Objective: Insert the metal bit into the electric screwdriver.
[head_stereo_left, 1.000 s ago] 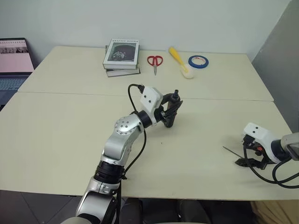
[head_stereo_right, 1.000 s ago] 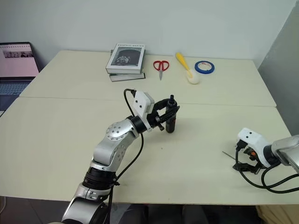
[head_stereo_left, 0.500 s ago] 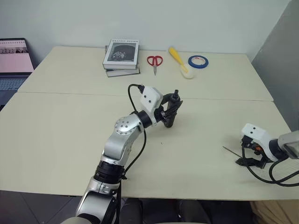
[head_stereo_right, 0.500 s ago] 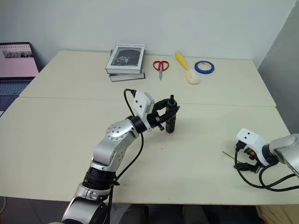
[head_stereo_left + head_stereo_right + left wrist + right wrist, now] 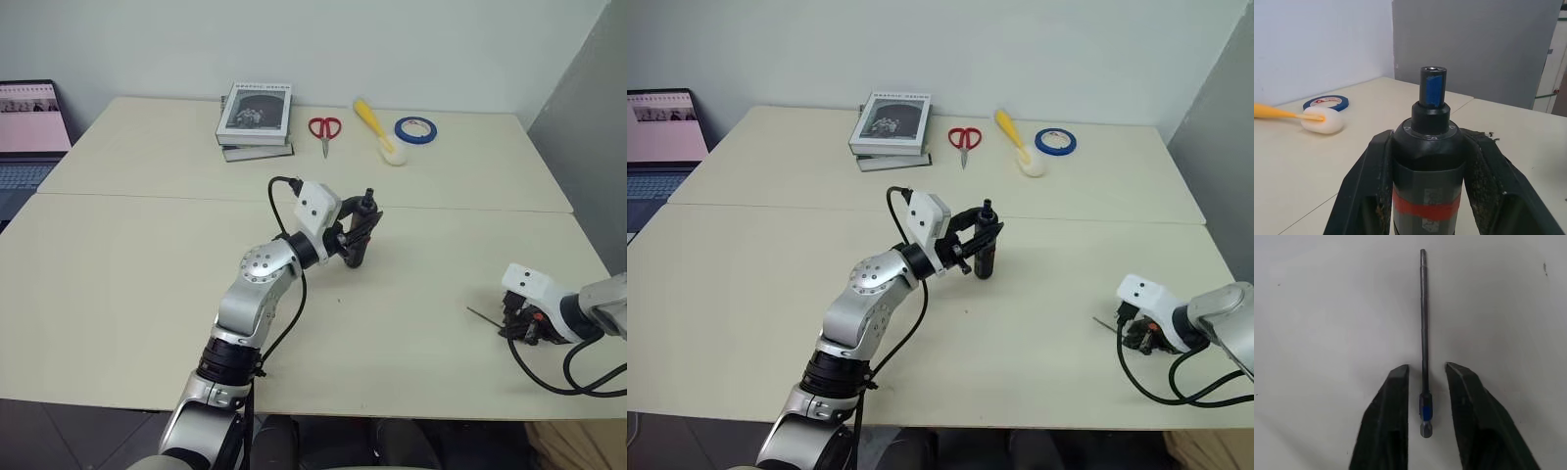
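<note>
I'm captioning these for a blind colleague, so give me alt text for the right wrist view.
A thin grey metal bit lies flat on a pale table, its blue-banded end between the two black fingers of the right end effector. The fingers flank the bit with a narrow gap on each side, not yet touching it.

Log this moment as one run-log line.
left hand: shut on electric screwdriver, upright | right hand: fingers either side of metal bit, not yet clamped | metal bit: flat on table

No text can be read with certainty. The top book (image 5: 254,110) carries a dark title line on the white border of its cover, and the laptop screen (image 5: 32,116) shows text lines, both too small.
</note>
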